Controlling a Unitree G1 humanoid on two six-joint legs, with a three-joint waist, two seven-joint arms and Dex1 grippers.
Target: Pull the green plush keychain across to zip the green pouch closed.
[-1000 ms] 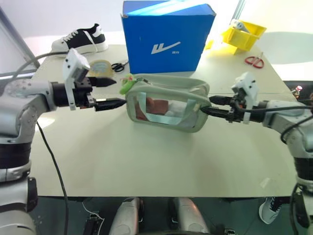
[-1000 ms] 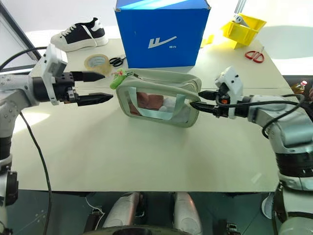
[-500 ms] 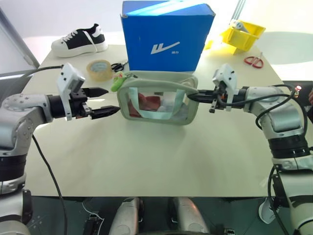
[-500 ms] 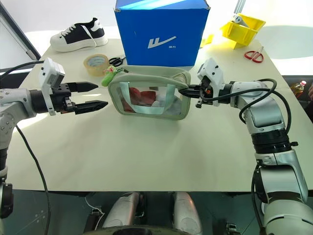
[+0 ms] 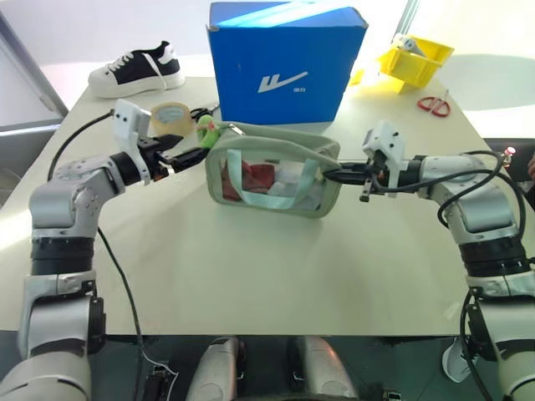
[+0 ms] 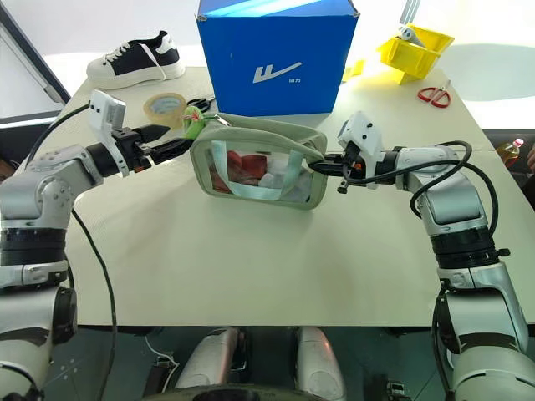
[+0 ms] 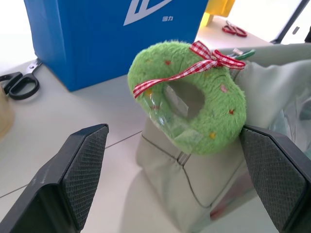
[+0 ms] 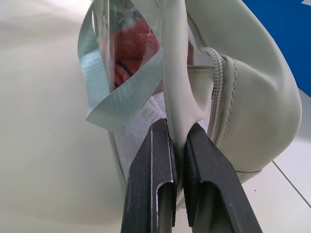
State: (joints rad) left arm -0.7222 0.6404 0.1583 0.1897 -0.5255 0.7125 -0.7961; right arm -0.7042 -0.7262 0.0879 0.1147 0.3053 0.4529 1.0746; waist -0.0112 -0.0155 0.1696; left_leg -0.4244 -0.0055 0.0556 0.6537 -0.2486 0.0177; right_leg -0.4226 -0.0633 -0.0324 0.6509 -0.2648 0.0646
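The right gripper (image 8: 177, 141) is clamped on a fold of the green pouch (image 5: 272, 171) at its end farthest from the green plush keychain (image 7: 189, 104), while the left gripper (image 7: 177, 184) stands wide apart with a finger on either side of the keychain, touching neither it nor the pouch. Since a second ago the left gripper has advanced from right beside the pouch to the keychain at the pouch's corner, the right gripper has closed from partly open, and the pouch has turned slightly in front of the blue box (image 5: 284, 58). The zipper pull beneath the keychain is hard to make out, and the red and white contents are blurred behind the clear window.
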